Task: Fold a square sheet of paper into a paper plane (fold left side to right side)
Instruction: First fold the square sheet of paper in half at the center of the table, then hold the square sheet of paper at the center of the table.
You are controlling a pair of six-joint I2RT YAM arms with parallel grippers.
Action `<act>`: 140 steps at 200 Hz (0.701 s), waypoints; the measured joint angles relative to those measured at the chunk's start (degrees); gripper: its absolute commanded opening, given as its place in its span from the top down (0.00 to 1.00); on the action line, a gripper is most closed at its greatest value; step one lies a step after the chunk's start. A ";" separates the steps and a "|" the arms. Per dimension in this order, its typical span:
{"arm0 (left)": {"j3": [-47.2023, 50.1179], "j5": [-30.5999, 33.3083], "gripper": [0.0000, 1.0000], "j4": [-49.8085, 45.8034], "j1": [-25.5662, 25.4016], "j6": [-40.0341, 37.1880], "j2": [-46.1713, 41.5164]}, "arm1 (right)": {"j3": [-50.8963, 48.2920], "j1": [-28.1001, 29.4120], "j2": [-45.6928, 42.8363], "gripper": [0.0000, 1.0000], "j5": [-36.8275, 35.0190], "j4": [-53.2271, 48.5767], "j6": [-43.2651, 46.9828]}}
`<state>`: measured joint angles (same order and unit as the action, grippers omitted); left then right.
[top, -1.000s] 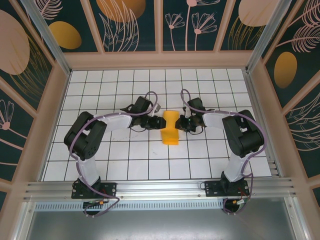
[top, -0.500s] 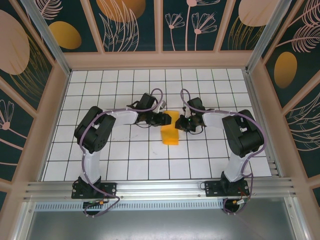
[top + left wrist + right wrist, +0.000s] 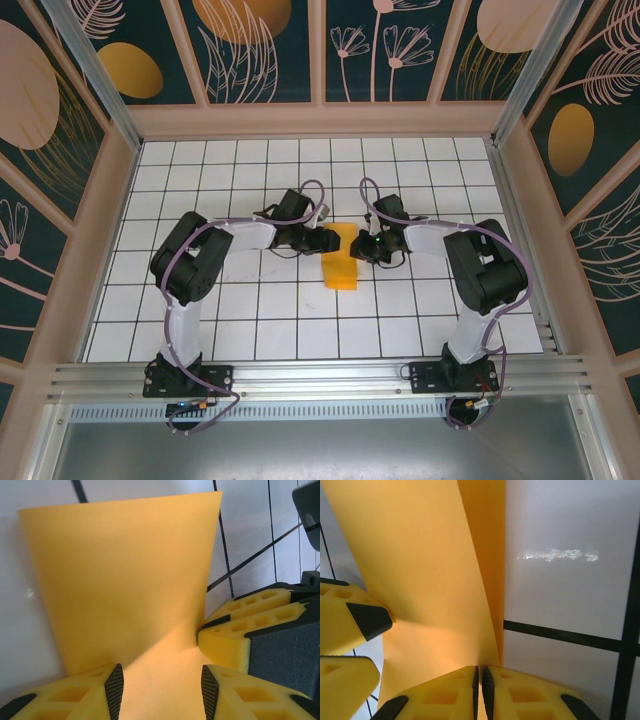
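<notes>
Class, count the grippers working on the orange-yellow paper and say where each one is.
2. The left gripper is open at the left side of the paper; the right gripper is at its right side, shut on it.

The right pincer (image 3: 480, 680) stands at the bottom edge, its yellow fingers pressed together on a raised fold of the orange-yellow sheet of paper (image 3: 420, 555). At the left, the left pincer (image 3: 380, 647) has one black pad against the sheet. The white desk (image 3: 570, 605) carries black grid lines.
</notes>
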<state>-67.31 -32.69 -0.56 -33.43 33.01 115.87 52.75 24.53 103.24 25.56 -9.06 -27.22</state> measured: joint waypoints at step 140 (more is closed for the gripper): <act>-2.12 -4.37 0.49 1.44 -0.39 -0.39 0.00 | 0.04 0.02 0.00 0.82 0.00 -0.02 0.15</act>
<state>-69.43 -37.06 0.89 -33.82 32.62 115.87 52.80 24.56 103.24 25.56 -9.08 -27.07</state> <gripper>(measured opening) 0.512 0.177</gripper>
